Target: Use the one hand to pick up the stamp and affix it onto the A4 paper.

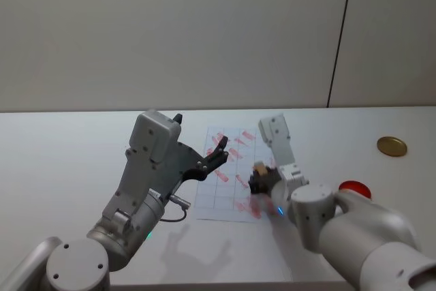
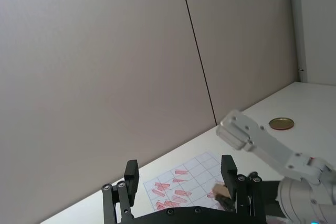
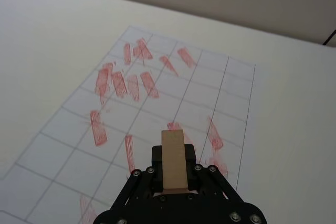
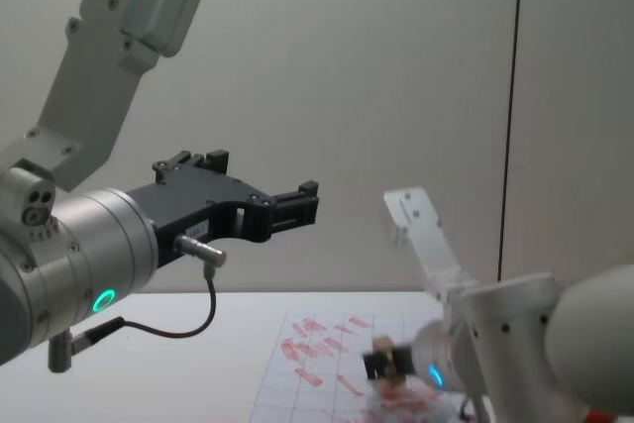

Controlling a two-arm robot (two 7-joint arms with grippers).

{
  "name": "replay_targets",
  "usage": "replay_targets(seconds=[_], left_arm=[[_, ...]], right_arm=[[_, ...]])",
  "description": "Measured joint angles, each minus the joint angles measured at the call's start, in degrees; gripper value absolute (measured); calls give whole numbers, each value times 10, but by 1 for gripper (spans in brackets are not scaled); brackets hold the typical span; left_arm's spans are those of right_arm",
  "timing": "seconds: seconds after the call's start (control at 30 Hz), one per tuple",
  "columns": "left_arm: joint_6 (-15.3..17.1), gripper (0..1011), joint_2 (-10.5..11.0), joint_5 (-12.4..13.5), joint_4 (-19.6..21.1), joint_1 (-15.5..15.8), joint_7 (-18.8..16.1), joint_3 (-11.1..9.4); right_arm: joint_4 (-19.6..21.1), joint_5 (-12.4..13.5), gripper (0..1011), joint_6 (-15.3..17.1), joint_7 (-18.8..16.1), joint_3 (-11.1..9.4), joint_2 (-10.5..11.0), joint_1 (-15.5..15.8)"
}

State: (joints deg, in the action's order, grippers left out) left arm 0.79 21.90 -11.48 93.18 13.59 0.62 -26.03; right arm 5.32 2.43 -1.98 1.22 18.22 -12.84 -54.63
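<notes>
Right wrist view: stamp [image 3: 173, 144] juts lengthwise from gripper [image 3: 173, 158].

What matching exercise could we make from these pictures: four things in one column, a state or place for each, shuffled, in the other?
1. small tan wooden stamp block
2. flat round gold disc
3. white gridded paper sheet
4. black left gripper

A. flat on the table, red-marked
B. open, empty, raised
C. clamped in the black right gripper
D. on the table at the robot's right

Pairs: 1-C, 2-D, 3-A, 4-B
</notes>
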Motion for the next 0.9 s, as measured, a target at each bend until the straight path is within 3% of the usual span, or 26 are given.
replay_targets(seconds=[0.23,0.33,0.53,0.9], left_arm=[[0,993,0,0,0,0,0,0],[0,993,0,0,0,0,0,0],[0,993,0,0,0,0,0,0],[0,993,0,0,0,0,0,0]], right_arm=[[41,4,220,-9,0,-8,-1,-1],[85,5,220,2,3,-9,3,13],[201,6,220,51,15,-14,18,61],[338,3,221,125,37,-31,45,125]])
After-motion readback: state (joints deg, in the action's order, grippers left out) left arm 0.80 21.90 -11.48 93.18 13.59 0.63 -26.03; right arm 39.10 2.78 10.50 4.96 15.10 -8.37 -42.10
